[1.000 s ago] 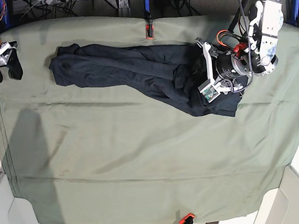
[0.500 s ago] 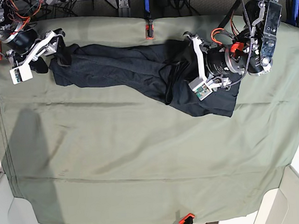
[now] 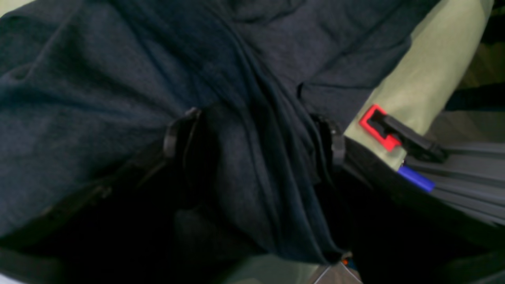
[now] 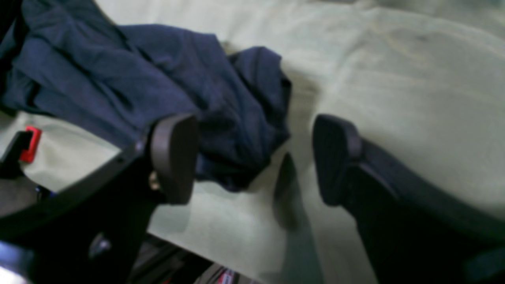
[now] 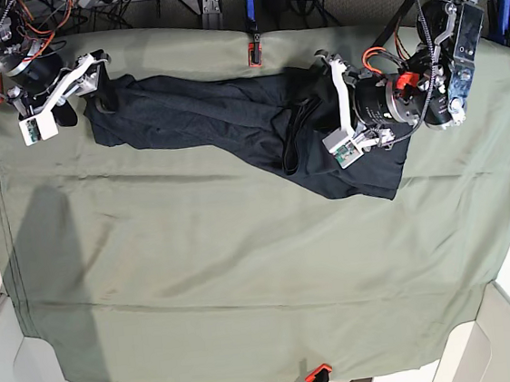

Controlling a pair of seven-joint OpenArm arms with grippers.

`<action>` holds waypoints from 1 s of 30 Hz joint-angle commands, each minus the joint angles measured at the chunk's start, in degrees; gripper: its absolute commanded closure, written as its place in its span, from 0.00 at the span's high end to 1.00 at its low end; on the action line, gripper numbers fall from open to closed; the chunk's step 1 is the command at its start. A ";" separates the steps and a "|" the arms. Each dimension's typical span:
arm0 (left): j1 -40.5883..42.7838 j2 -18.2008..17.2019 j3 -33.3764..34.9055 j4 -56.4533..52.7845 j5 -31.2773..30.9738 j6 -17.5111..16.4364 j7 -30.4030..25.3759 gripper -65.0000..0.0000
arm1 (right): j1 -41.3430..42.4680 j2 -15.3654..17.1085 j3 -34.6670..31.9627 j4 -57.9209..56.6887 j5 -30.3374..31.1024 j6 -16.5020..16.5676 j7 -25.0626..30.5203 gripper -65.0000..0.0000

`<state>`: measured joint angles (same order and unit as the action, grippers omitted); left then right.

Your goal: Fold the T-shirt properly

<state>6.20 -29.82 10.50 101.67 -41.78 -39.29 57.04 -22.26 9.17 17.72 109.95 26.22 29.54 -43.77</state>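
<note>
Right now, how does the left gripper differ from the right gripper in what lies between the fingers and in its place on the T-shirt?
The left gripper has a bunched ridge of the T-shirt between its fingers; the right gripper has only the shirt's rumpled end and olive-green cloth in its gap, gripping nothing. The left sits over the wide part of the shirt, the right at its narrow far end. The right has its jaws spread wide, the left only part open.

The T-shirt point(image 5: 229, 121) is seen as soft, matt dark knit — the olive-green cloth sheet point(image 5: 245, 274) as smooth, matt, faintly creased weave.
</note>
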 commanded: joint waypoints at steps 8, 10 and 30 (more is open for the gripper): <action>-0.61 -2.29 -0.46 2.36 -4.28 -0.71 -0.68 0.62 | 0.02 0.33 0.15 0.83 1.22 0.70 1.44 0.54; -0.61 -2.27 -0.46 2.36 -4.31 -0.71 -0.68 0.62 | 0.02 0.33 0.15 0.83 1.22 0.68 1.62 0.28; -0.59 -2.29 -0.46 2.34 -4.28 -0.71 -0.63 0.62 | 12.79 0.31 0.15 -0.72 -1.97 0.68 3.74 0.00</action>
<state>6.31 -31.42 10.48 103.02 -45.08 -39.29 57.23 -10.02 9.15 17.69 108.47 23.66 30.30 -41.34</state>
